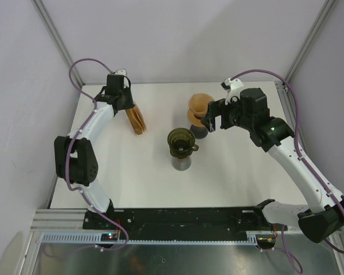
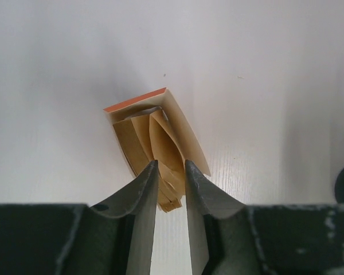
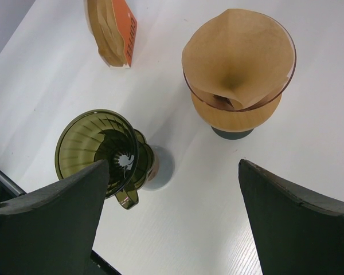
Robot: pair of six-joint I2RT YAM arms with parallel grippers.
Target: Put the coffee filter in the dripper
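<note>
Lying below left pincer tips: coffee filter edge.

matt brown paper filters; glossy translucent green dripper; matt white table with faint grain.
</note>
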